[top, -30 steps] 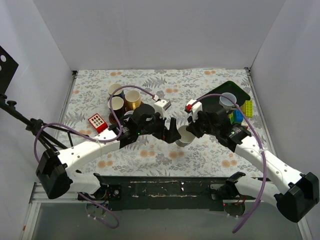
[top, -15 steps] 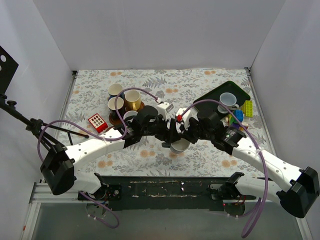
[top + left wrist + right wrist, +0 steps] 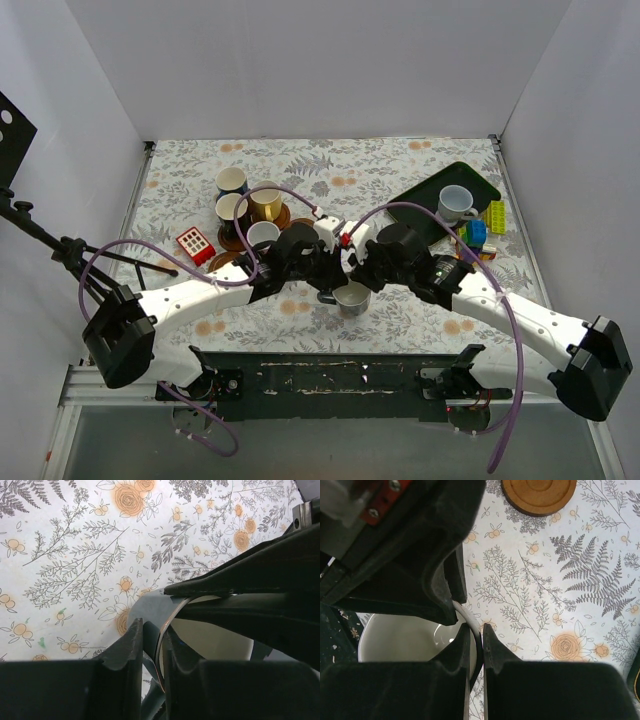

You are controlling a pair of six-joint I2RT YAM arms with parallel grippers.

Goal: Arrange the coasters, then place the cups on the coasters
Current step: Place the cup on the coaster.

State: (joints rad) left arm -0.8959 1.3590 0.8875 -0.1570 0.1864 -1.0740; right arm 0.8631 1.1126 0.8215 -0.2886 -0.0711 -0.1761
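Note:
A light blue cup (image 3: 352, 297) with a pale inside hangs between both arms over the middle of the cloth. My left gripper (image 3: 336, 290) is shut on its rim, and the left wrist view shows the thin wall (image 3: 161, 645) pinched between the fingers. My right gripper (image 3: 364, 286) is shut on the same side of the rim, close beside my left. A dark blue cup (image 3: 232, 181), a yellow cup (image 3: 266, 200), a cream cup (image 3: 231, 208) and a pale cup (image 3: 263, 234) cluster at the back left on reddish-brown coasters (image 3: 218, 262). One bare coaster (image 3: 538, 495) shows in the right wrist view.
A dark green tray (image 3: 425, 195) at the back right holds another cup (image 3: 457, 201). Colourful toy blocks (image 3: 477, 230) lie beside it, and a red block (image 3: 194, 245) lies at the left. White walls enclose the flowered cloth.
My right arm has carried the cup leftward and nearer. My left gripper, open a second ago, has shut on the cup's rim.

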